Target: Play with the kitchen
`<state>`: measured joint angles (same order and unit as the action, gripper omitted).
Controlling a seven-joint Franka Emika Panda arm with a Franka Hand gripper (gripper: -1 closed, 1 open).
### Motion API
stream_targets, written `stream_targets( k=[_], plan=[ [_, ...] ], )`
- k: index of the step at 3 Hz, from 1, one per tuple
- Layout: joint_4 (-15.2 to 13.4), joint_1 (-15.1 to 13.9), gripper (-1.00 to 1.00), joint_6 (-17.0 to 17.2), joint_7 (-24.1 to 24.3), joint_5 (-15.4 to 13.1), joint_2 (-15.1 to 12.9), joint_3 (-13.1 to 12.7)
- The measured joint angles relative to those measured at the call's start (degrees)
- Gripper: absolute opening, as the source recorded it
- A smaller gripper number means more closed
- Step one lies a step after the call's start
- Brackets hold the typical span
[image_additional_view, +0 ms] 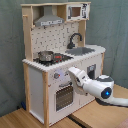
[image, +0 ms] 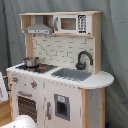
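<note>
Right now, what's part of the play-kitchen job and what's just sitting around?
Job:
- kitchen, also
- oven door
- knobs
- sink
- faucet
- arm, reaching the front panel

Just around:
- pot on the hob
- grey curtain
- wooden floor

A grey-green curtain (image: 115, 45) hangs as the far backdrop in both exterior views, falling in soft vertical folds from top to bottom. In the second exterior view it fills the second exterior view's left and right edges alike. Near the bottom of that picture lies a light wooden surface (image_additional_view: 30, 120) of planks, with a dark seam running between two boards. In the first exterior view a strip of similar light wood (image: 4, 112) shows at the lower left. The light is even and soft.
</note>
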<state>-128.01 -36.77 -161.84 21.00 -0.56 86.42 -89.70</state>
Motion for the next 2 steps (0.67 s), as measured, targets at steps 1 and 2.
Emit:
stream_targets(
  k=[1,2],
  plan=[
    [2.97,-4.06,1.00,-2.68,-0.03,-0.60,0.00,-0.05],
    [6.03,-8.29,1.00,-6.08,-0.04,-0.71,0.01,-0.04]
  ],
)
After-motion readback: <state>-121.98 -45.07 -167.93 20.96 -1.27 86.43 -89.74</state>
